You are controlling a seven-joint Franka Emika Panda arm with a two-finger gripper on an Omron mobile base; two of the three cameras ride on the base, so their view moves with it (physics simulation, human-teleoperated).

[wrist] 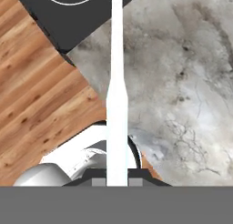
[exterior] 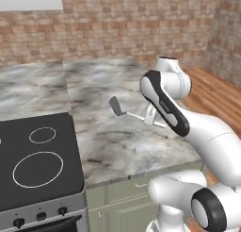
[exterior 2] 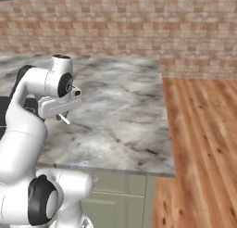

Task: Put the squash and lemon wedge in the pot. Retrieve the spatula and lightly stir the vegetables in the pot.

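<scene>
My gripper [exterior: 148, 118] is shut on the thin pale handle of the spatula [exterior: 116, 106] and holds it in the air above the marble counter [exterior: 108, 80]. Its flat grey head points left toward the stove. In the hand view the white handle of the spatula [wrist: 117, 82] runs straight up from between my gripper [wrist: 117, 180] jaws, and the grey head is cut off by the top edge. From the right base view, the gripper [exterior 2: 61, 116] hangs under the bent arm with a short end of the handle showing. The pot, squash and lemon wedge are out of view.
A black stove top [exterior: 37, 165] with white burner rings lies left of the counter, with knobs along its front. A brick wall [exterior: 141, 23] backs the counter. Wood floor [exterior 2: 203, 129] lies beyond the counter's right end.
</scene>
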